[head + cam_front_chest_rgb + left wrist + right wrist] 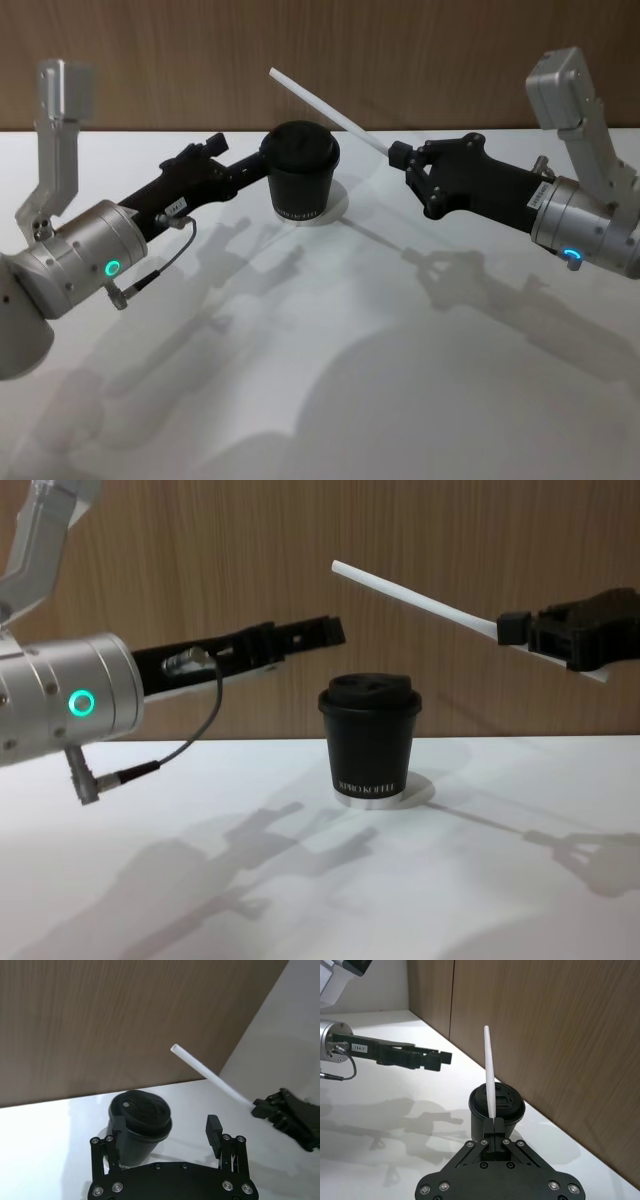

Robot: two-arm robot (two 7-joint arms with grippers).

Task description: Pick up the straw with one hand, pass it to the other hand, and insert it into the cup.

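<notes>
Black fingertips of the right gripper (398, 153) are pinched on the straw (320, 103) near one end, well above the white table (350, 380). From that grip the straw slants up toward the robot's left, its free end higher than the lid of the cup (303, 185). The cup stands upright on the table between the arms. The left gripper (300, 635) hovers just beside the cup, above lid height, jaws spread.
</notes>
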